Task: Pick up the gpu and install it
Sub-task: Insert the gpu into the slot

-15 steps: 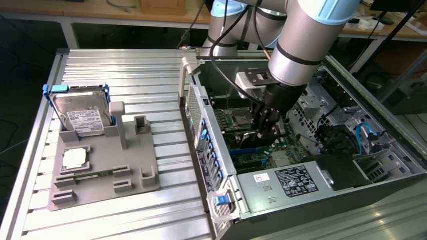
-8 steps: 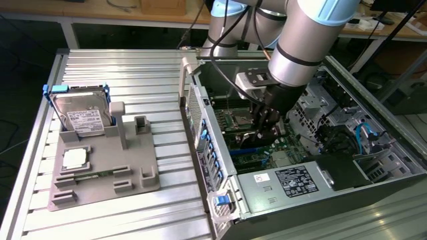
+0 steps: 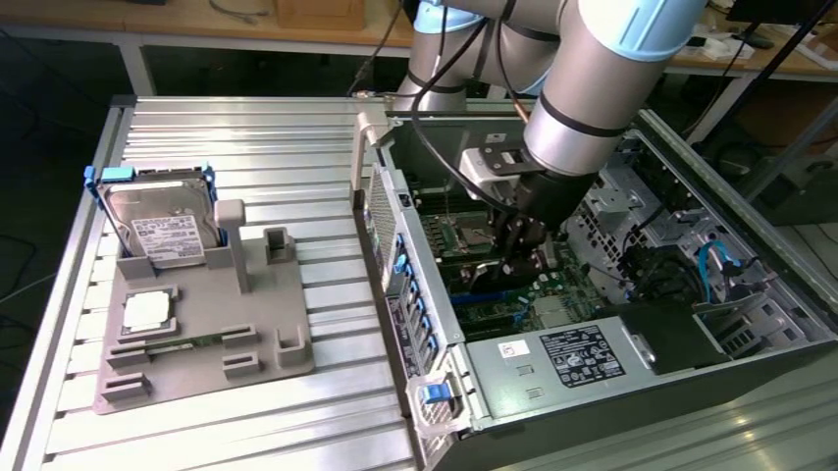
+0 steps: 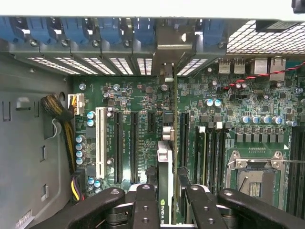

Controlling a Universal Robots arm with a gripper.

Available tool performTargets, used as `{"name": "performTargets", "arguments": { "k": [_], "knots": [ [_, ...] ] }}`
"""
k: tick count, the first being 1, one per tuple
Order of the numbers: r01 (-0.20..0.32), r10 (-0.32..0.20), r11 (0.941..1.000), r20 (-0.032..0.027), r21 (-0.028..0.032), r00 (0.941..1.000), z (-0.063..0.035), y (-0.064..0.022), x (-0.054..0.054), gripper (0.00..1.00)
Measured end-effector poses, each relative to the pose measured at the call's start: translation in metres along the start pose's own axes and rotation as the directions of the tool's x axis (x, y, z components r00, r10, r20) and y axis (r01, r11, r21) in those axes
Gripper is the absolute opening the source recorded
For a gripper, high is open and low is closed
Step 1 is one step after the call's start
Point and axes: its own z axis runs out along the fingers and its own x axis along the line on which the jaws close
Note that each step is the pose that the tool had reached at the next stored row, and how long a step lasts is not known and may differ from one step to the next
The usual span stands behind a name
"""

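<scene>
My gripper is down inside the open computer case, just over the motherboard. In the wrist view the gripper is shut on the gpu, a thin dark card seen edge-on with a green logo between the two black fingers. The card stands upright over the row of black expansion slots. Its silvery metal bracket reaches up against the case's rear slot panel. In the exterior view the arm hides most of the card.
A silver hard drive in a blue frame stands in the grey fixture on the table, with a processor chip and a green memory stick. Inside the case are the power supply, a white slot and the CPU socket.
</scene>
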Motion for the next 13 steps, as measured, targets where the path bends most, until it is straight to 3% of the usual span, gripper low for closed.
{"name": "performTargets", "arguments": {
  "k": [13],
  "knots": [
    [0.000, 0.000, 1.0000, 0.0005, 0.0002, 1.0000, 0.0031, -0.0001, -0.0050, 0.27]
  ]
}}
